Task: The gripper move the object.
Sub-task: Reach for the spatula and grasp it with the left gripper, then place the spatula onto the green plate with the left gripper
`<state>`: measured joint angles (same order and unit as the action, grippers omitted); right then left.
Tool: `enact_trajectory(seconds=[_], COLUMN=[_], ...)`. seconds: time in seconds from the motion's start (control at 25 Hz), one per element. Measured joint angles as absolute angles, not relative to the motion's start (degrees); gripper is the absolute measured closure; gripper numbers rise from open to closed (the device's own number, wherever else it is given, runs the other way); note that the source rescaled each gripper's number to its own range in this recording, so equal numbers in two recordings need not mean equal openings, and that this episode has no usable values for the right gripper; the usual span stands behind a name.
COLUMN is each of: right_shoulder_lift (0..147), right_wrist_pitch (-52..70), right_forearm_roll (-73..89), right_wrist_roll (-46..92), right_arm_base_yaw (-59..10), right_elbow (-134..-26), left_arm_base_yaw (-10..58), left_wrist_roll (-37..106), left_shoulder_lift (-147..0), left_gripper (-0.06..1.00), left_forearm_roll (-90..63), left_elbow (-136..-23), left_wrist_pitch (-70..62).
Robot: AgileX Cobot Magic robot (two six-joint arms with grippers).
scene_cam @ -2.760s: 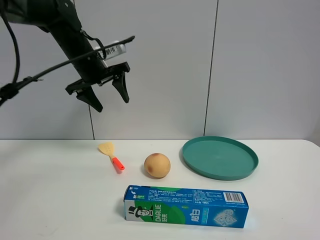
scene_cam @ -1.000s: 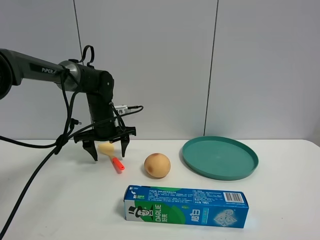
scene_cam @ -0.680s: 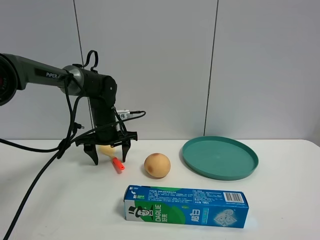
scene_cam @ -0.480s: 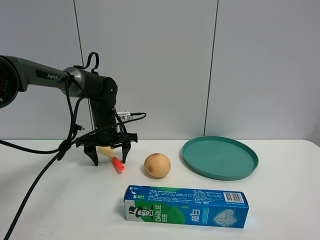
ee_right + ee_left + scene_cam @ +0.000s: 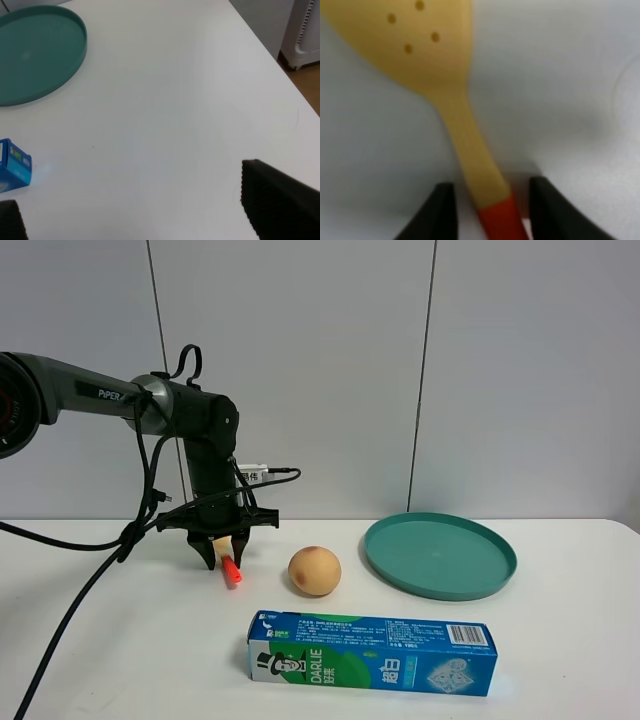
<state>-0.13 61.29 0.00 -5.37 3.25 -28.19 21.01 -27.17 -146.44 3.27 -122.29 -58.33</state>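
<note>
The spatula lies on the white table at the left, with its red-orange handle pointing toward the front. Its pale yellow blade is mostly hidden behind my left gripper. That gripper points down with its tips at the table, straddling the spatula. In the left wrist view the spatula runs between the two black fingers, with a narrow gap on each side where yellow meets red. My right gripper is open and empty over bare table, out of the exterior view.
A round peach-coloured fruit sits just right of the spatula. A blue-green toothpaste box lies at the front. A teal plate is at the right, also in the right wrist view. The table's edge is near.
My left arm came down from high above to the spatula. In the last half second its jaws narrowed from wide apart to close around the handle.
</note>
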Motion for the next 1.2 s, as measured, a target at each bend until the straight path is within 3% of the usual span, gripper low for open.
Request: enact_trajectory(seconds=[0.16, 0.2, 0.6, 0.96, 1.2], right_shoulder_lift=[-0.13, -0.13, -0.13, -0.13, -0.13], right_wrist_pitch=[61.29, 61.29, 61.29, 61.29, 61.29], right_forearm_roll=[0.0, 0.0, 0.0, 0.0, 0.0], right_wrist_roll=[-5.37, -5.37, -5.37, -5.37, -5.37], right_arm_base_yaw=[3.25, 3.25, 3.25, 3.25, 3.25], right_elbow=[-28.19, -28.19, -28.19, -28.19, -28.19], left_arm_base_yaw=[21.27, 21.29, 21.57, 26.71, 30.97], left_wrist_roll=[-20.51, -18.64, -12.68, 14.0, 18.38], left_shoulder_lift=[-146.44, -146.44, -140.74, -128.21, -126.52], left_gripper=[0.9, 0.94, 0.94, 0.94, 0.94], left_forearm_roll=[3.54, 3.67, 4.05, 4.45, 3.89], left_elbow=[-122.29, -122.29, -122.47, -122.83, -131.14], left_wrist_pitch=[-58.29, -58.45, -60.19, -63.73, -56.21])
